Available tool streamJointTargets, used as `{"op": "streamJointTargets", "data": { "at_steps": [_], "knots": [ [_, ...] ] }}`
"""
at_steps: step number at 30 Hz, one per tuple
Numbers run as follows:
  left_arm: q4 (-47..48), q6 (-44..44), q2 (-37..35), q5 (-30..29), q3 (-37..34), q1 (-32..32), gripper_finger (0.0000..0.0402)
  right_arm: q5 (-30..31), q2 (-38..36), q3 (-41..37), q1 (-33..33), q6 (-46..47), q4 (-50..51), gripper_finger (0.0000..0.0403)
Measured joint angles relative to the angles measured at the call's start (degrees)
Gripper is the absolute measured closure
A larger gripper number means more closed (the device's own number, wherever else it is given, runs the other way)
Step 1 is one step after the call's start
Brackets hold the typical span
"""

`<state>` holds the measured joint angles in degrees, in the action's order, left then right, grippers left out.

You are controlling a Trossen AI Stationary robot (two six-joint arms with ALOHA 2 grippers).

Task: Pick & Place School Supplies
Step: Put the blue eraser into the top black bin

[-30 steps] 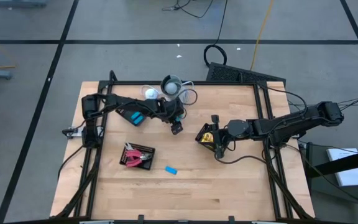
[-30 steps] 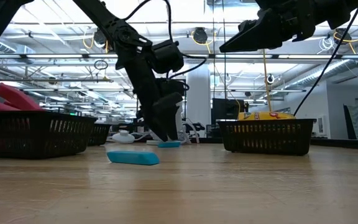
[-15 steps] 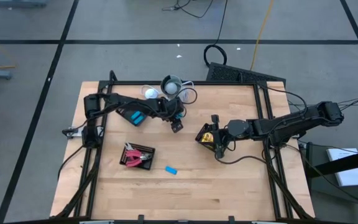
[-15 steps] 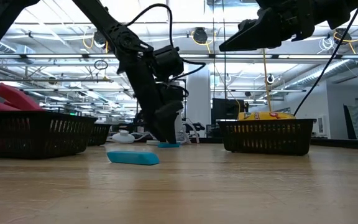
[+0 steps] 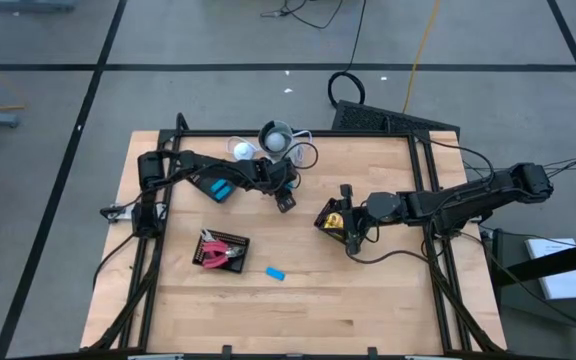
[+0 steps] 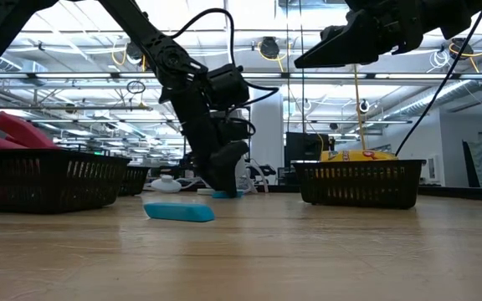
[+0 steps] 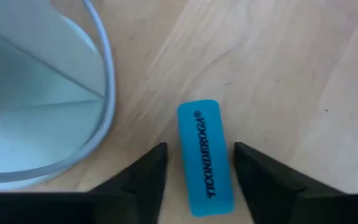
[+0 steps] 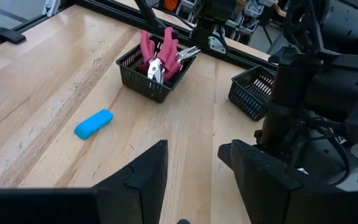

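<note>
2 dark fingers of the left end effector [image 7: 194,180] stood apart astride a light-blue eraser [image 7: 205,157] lying flat on the table [image 7: 278,74] just beside the round cup [image 7: 36,93], likely placed to clamp it. Right end effector [image 8: 191,177] hovered apart, empty, near its basket [image 5: 332,219].

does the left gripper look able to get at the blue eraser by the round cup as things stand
Probably yes. The left gripper is down at the table with its fingers open on either side of the blue eraser. Nothing lies between them, and the round cup sits off to one side, apart from the eraser.
</note>
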<state>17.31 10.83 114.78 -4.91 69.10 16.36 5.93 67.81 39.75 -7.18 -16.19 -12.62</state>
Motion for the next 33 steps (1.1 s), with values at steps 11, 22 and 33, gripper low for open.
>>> {"op": "streamJointTargets", "data": {
  "at_steps": [11, 22, 33],
  "knots": [
    [1.7, -1.3, -0.1, -0.4, 0.0, -0.8, 0.0343, 0.0, 0.0, 0.0, 0.0, 0.0, 0.0, 0.0236],
    [8.7, -1.1, -3.2, 0.5, -0.4, -4.2, 0.0343, 0.0, 0.0, 0.0, 0.0, 0.5, 0.0, 0.0236],
    [19.8, 2.1, -11.6, -8.6, -0.5, -8.6, 0.0343, 0.0, 0.0, 0.0, 0.0, 0.5, 0.5, 0.0236]
  ]
}}
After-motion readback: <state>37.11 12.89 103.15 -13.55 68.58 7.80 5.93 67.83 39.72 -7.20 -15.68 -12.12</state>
